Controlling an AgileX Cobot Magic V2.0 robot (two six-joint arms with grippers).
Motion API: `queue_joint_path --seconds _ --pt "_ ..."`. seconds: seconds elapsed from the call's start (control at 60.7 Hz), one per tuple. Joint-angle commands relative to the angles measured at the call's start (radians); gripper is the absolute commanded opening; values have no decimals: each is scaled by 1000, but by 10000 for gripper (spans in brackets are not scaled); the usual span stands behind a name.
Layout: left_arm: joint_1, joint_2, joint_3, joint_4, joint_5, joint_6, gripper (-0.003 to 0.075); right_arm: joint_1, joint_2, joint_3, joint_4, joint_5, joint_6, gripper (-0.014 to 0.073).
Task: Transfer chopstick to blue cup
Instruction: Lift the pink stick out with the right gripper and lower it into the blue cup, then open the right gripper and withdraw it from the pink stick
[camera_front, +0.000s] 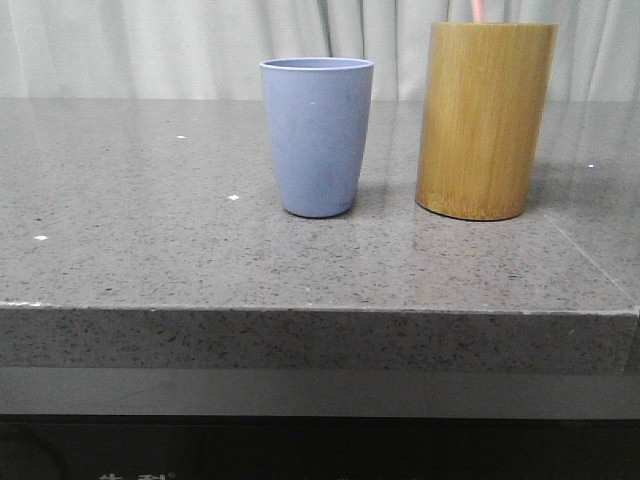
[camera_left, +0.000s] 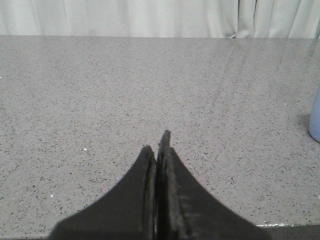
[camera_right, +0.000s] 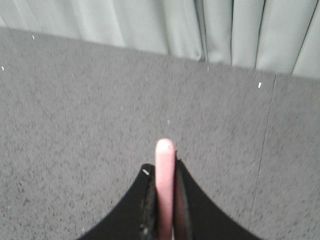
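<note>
A: Chopstick (camera_right: 165, 175) clamped between the right hand (camera_right: 164, 200) fingers, tip poking past them, bench (camera_right: 75, 125) beyond. Left hand (camera_left: 159, 165) clenched, empty.
B: Front view?
A: Pink end (camera_front: 478, 10) above the bamboo holder (camera_front: 485, 120); blue cup (camera_front: 317, 135) beside it.
B: Advice?
A: Probably lift straight clear, keep stick vertical, centre over cup rim before releasing.

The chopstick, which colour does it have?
Pale pink chopstick, best in the right wrist view.

Left gripper (camera_left: 159, 150) has its jaws pressed together, holding nothing; right gripper (camera_right: 164, 172) is clamped on the chopstick (camera_right: 165, 165)
</note>
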Motion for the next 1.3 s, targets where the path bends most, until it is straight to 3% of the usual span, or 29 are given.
queue_joint_path --seconds 0.0,0.313,0.494,0.758,0.988,1.12,1.285 --pt "1 11 -25 -8 -85 -11 -19 1 -103 -37 -19 -122 -1 -122" --pt "1 11 -25 -8 -85 -11 -19 14 -257 -37 -19 -301 -1 -122" --pt "1 11 -25 -8 -85 -11 -19 111 -256 -39 -19 -330 -1 -122" --pt "1 11 -25 -8 -85 -11 -19 284 -126 -39 -19 -368 -1 -122" --pt "1 11 -25 -8 -85 -11 -19 299 10 -39 -19 -386 -1 -118" --pt "1 11 -25 -8 -85 -11 -19 298 55 -38 -19 -367 -1 -32" --pt "1 11 -25 -8 -85 -11 -19 298 78 -38 -19 -358 -1 160"
